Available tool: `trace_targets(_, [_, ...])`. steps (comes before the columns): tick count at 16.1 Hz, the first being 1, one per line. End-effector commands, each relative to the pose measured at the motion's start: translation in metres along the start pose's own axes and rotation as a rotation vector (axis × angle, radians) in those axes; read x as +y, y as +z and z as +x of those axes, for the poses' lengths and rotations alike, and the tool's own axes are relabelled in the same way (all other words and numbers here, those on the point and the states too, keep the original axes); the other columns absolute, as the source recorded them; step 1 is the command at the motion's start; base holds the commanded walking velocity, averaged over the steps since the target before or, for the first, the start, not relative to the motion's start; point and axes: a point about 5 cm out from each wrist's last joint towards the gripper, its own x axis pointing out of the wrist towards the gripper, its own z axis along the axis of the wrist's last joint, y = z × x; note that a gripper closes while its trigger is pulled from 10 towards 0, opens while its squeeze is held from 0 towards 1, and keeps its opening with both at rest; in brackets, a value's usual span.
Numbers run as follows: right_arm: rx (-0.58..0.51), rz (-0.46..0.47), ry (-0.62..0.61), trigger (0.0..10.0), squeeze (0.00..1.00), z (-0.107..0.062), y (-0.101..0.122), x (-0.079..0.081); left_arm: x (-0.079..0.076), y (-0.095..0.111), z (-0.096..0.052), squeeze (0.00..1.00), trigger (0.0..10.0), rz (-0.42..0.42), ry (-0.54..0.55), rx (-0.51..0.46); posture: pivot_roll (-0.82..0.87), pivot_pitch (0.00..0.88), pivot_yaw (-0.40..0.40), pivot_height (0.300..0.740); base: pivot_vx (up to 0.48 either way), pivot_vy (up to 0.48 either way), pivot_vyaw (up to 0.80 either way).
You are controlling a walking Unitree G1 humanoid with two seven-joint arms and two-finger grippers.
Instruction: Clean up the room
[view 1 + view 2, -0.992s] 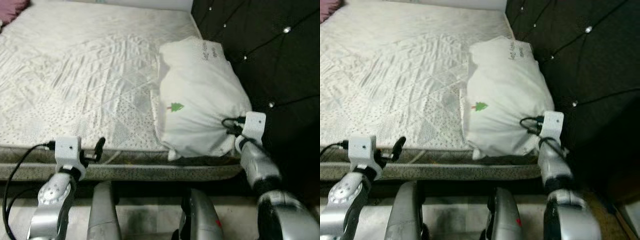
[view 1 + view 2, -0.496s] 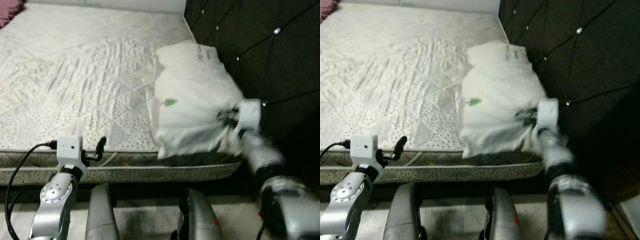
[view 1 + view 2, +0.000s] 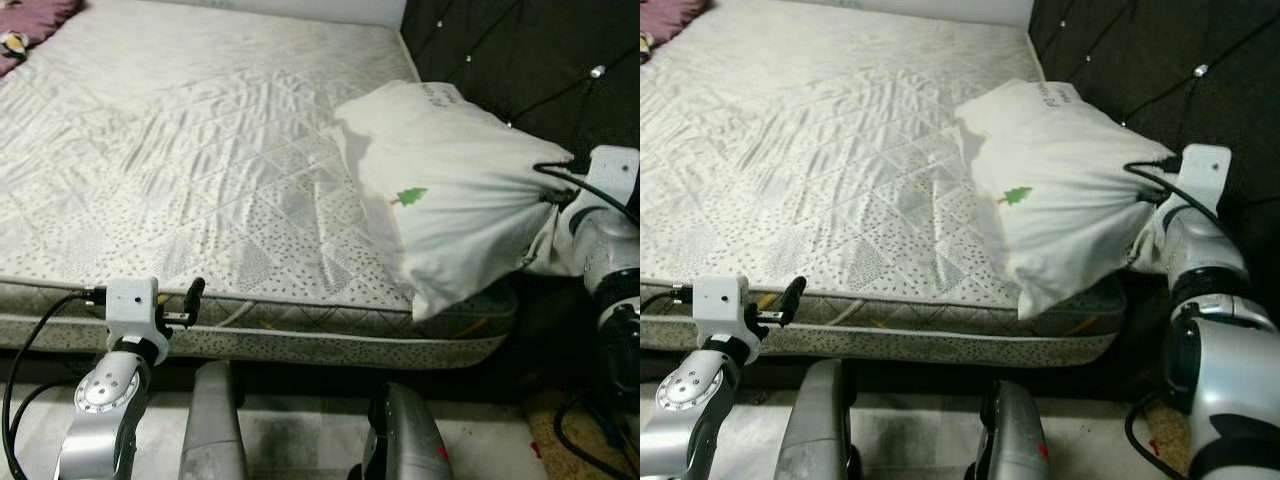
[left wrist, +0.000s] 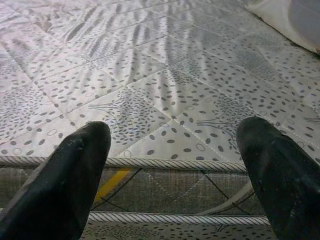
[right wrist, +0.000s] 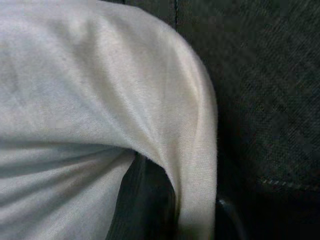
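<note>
A white pillow [image 3: 450,210] with a small green tree print lies at the right end of the mattress [image 3: 200,150], against the black headboard. Its near corner hangs past the mattress edge. My right gripper [image 3: 547,212] is shut on the bunched fabric of that corner; in the right wrist view the cloth [image 5: 75,100] wraps over a black finger [image 5: 145,200]. My left gripper [image 4: 175,145] is open and holds nothing, level with the mattress's front edge, its fingers [image 4: 75,170] wide apart.
The black tufted headboard [image 3: 520,50] stands right behind the pillow. A purple cloth [image 3: 40,15] lies at the mattress's far left corner. Pale floor [image 3: 300,430] shows below the bed's front edge, by my legs.
My right arm has swung out to the right with the pillow's corner, dragging the pillow toward the mattress's right edge. The camera view shifted too. The left gripper stayed put.
</note>
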Motion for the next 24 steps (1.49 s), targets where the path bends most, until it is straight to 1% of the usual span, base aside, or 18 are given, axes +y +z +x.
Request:
trace_targets(1, [-0.086, 0.024, -0.047, 0.0, 0.0, -0.002, 0.02, -0.024, 0.0, 0.003, 0.001, 0.0, 10.0, 0.014, -0.007, -0.009, 0.11, 0.01, -0.113, 0.556, 0.0, 0.0, 0.0])
trace_targets(2, [-0.051, 0.023, 0.006, 0.0, 0.0, -0.002, 0.008, -0.016, 0.0, 0.004, 0.002, 0.0, 10.0, 0.014, -0.007, -0.011, 0.11, 0.013, -0.108, 0.556, 0.0, 0.0, 0.0])
trace_targets(3, [0.006, 0.031, 0.092, 0.0, 0.0, -0.001, -0.01, -0.004, -0.001, 0.005, 0.003, 0.0, 10.0, 0.015, -0.01, -0.012, 0.11, 0.015, -0.104, 0.556, 0.0, 0.0, 0.0])
trace_targets(4, [0.081, 0.028, 0.239, 0.0, 0.0, -0.003, -0.033, 0.016, -0.002, 0.004, 0.002, 0.0, 10.0, 0.016, -0.016, -0.011, 0.11, 0.018, -0.097, 0.556, 0.0, 0.0, 0.0])
trace_targets(5, [0.095, -0.018, 0.28, 0.0, 0.0, -0.005, -0.042, 0.022, -0.002, 0.004, 0.002, 0.0, 10.0, 0.018, -0.019, -0.008, 0.11, 0.018, -0.095, 0.556, 0.0, 0.0, 0.0])
trace_targets(6, [0.097, -0.058, 0.29, 0.0, 0.0, -0.005, -0.047, 0.023, -0.002, 0.004, 0.001, 0.0, 10.0, 0.021, -0.019, -0.007, 0.11, 0.019, -0.091, 0.556, 0.0, 0.0, 0.0])
trace_targets(9, [0.084, -0.111, 0.255, 0.0, 0.0, -0.005, -0.049, 0.022, 0.002, 0.006, 0.003, 0.0, 10.0, 0.027, -0.008, -0.01, 0.11, 0.017, -0.094, 0.556, 0.0, 0.0, 0.0])
trace_targets(10, [0.066, -0.134, 0.248, 8.4, 0.0, -0.005, -0.045, 0.022, 0.002, 0.006, 0.003, 0.0, 10.0, 0.027, -0.004, -0.011, 0.11, 0.017, -0.095, 0.556, 0.0, 0.0, 0.0])
trace_targets(11, [0.038, -0.146, 0.246, 10.0, 0.0, -0.004, -0.04, 0.022, 0.002, 0.006, 0.003, 0.0, 10.0, 0.027, -0.003, -0.012, 0.11, 0.018, -0.097, 0.556, 0.0, 0.0, 0.0])
trace_targets(13, [0.01, -0.153, 0.25, 10.0, 0.0, -0.004, -0.032, 0.026, 0.001, 0.005, 0.002, 0.0, 10.0, 0.026, -0.001, -0.009, 0.11, 0.017, -0.098, 0.556, 0.0, 0.0, 0.0])
trace_targets(14, [-0.005, -0.148, 0.253, 10.0, 1.0, -0.003, -0.028, 0.028, 0.0, 0.004, 0.002, 0.0, 10.0, 0.026, -0.002, -0.008, 0.11, 0.017, -0.098, 0.556, 0.0, 0.0, 0.0])
trace_targets(15, [-0.027, -0.157, 0.251, 10.0, 1.0, -0.003, -0.024, 0.03, 0.0, 0.004, 0.002, 0.0, 10.0, 0.025, -0.003, -0.008, 0.11, 0.015, -0.098, 0.556, 0.0, 0.0, 0.0])
trace_targets(16, [-0.069, -0.204, 0.225, 10.0, 1.0, -0.003, -0.018, 0.032, 0.0, 0.004, 0.002, 0.0, 10.0, 0.026, -0.002, -0.006, 0.11, 0.015, -0.095, 0.556, 0.0, 0.0, 0.0])
trace_targets(18, [-0.073, -0.2, 0.205, 10.0, 1.0, -0.003, -0.018, 0.035, 0.001, 0.002, 0.002, 0.0, 10.0, 0.026, 0.001, 0.0, 0.09, 0.011, -0.086, 0.556, 0.0, 0.0, 0.0])
trace_targets(21, [-0.025, -0.175, 0.272, 10.0, 1.0, -0.008, -0.047, 0.05, 0.0, -0.005, -0.002, 0.0, 10.0, 0.017, 0.006, 0.021, 0.07, 0.001, -0.072, 0.556, 0.0, 0.0, 0.0])
trace_targets(23, [-0.016, -0.163, 0.294, 10.0, 1.0, -0.013, -0.069, 0.053, -0.001, -0.007, 0.0, 0.0, 10.0, 0.012, 0.008, 0.027, 0.05, 0.0, -0.058, 0.556, 0.0, 0.0, 0.0])
trace_targets(24, [-0.012, -0.167, 0.31, 10.0, 1.0, -0.015, -0.076, 0.054, -0.001, -0.007, 0.0, 0.0, 10.0, 0.01, 0.01, 0.028, 0.05, 0.0, -0.058, 0.556, 0.0, 0.0, 0.0])
